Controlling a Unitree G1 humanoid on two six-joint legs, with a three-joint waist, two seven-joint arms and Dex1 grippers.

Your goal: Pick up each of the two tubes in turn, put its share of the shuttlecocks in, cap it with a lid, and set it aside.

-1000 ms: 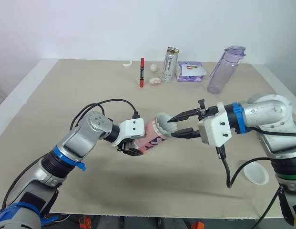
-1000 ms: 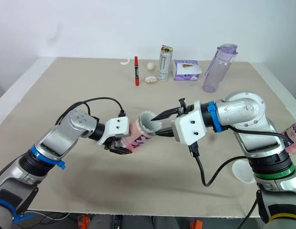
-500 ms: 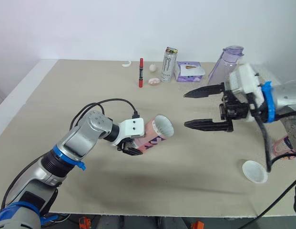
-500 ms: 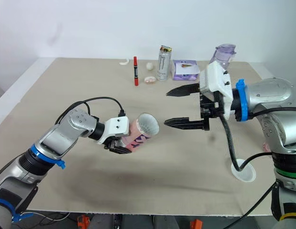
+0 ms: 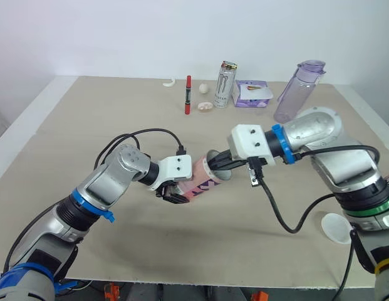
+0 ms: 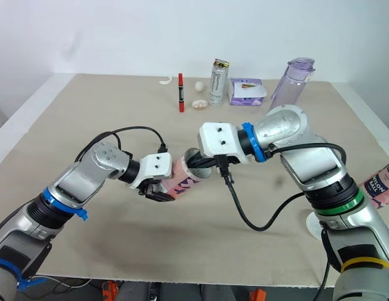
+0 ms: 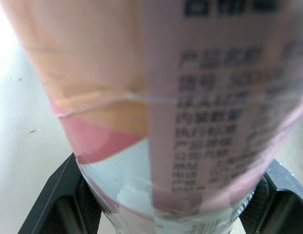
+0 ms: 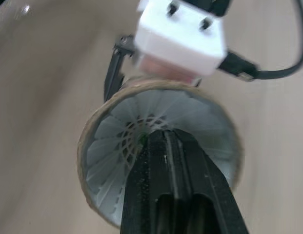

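Right wrist view looks straight along the right gripper (image 8: 163,141), whose two black fingers are pressed together with nothing between them and pushed into the open mouth of the pink tube (image 8: 90,146). The white feather skirt of a shuttlecock (image 8: 112,146) rings the fingertips, just ahead of and around them. In the head views the left gripper (image 5: 172,193) pinches that tube near its closed end, one finger on each side. It holds the tube above the table (image 5: 88,125) with the mouth facing the right gripper's tips. The likeliest trouble, as I judge it, is the push itself. The closed fingers bear along the tube's axis against a grip that clamps only the far end. Too hard a shove could slide the tube back through the left jaws or swing its mouth off line. Pressing off centre could crush or fold feathers against the cardboard wall, and the shuttlecock might jam crooked partway in. On withdrawal, feathers snagged on the fingertips could drag the shuttlecock back out, and with the tube held close to level it might then spill. The lid (image 5: 337,227) lies on the table well to the right of the right jaws and well apart from both grippers. The second tube (image 6: 383,185) sits farther back, so capping is not yet begun.
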